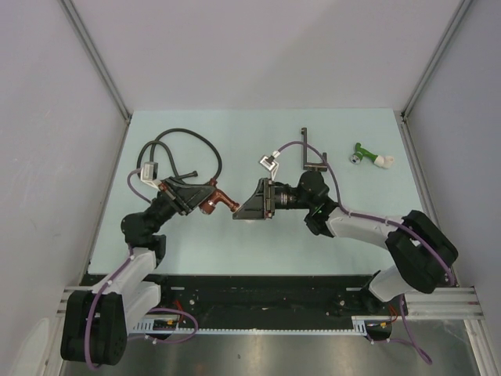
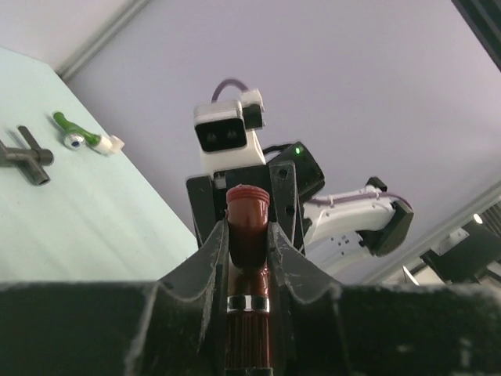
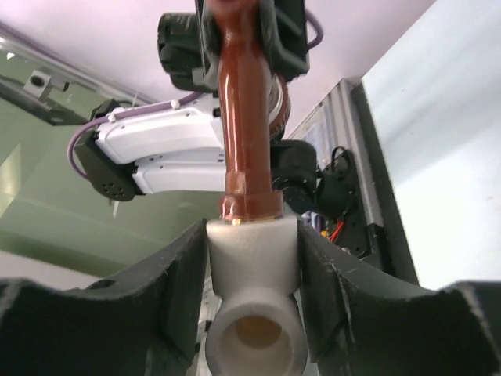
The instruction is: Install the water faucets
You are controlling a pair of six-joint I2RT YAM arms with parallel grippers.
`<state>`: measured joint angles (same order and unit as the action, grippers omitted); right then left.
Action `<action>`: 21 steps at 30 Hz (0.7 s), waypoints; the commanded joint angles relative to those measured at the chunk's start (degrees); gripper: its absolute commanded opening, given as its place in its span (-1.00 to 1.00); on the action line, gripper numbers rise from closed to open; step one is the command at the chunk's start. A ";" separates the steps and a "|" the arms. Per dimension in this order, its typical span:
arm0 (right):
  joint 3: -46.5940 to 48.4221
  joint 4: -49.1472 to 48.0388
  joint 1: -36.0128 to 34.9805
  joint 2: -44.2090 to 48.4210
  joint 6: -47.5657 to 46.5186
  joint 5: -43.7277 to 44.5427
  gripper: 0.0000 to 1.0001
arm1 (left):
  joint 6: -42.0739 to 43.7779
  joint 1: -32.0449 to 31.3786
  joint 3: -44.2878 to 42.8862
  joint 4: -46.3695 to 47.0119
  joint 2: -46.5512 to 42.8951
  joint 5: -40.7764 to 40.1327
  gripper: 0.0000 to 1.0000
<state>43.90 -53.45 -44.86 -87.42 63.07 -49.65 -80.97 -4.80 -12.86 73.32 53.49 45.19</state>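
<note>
The reddish-brown faucet (image 1: 219, 204) hangs above the table between my two arms. My left gripper (image 1: 205, 200) is shut on its ribbed handle end (image 2: 248, 227), with the fingers pressed on both sides. The faucet's other end is seated in a white elbow fitting (image 3: 253, 258). My right gripper (image 3: 253, 270) is opening around that fitting, one finger at each of its sides. In the right wrist view the brown body (image 3: 244, 117) runs straight up from the elbow. The green faucet (image 1: 365, 155) with its own white elbow lies loose at the back right, also seen in the left wrist view (image 2: 78, 135).
A coiled black hose (image 1: 188, 145) lies at the back left, behind my left arm. A dark L-shaped bracket (image 1: 313, 157) lies at the back centre, beside the green faucet. White walls stand on three sides of the pale green table (image 1: 235, 243).
</note>
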 commanded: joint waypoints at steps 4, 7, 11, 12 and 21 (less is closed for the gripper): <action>1.80 25.27 1.88 14.37 -22.52 18.86 0.43 | 0.90 -1.88 -0.76 25.73 -0.23 4.47 -1.00; 2.16 32.87 1.10 19.90 -31.84 26.51 0.57 | 0.81 -1.97 -0.76 25.73 -0.06 4.47 -1.00; 2.16 37.27 -2.50 25.27 -42.48 34.78 0.65 | 0.81 -1.88 -0.76 25.73 0.12 4.47 -1.00; 2.16 38.24 -3.99 26.32 -45.02 38.97 0.65 | 0.81 -1.88 -0.67 25.73 0.21 4.38 -1.00; 2.16 38.43 -21.21 29.24 -66.30 59.82 0.69 | 0.72 -1.88 -0.67 25.65 0.47 4.47 -1.00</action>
<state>44.12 -15.25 -60.84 -58.41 9.10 -2.50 -80.53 -6.59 -12.86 74.06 54.11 49.87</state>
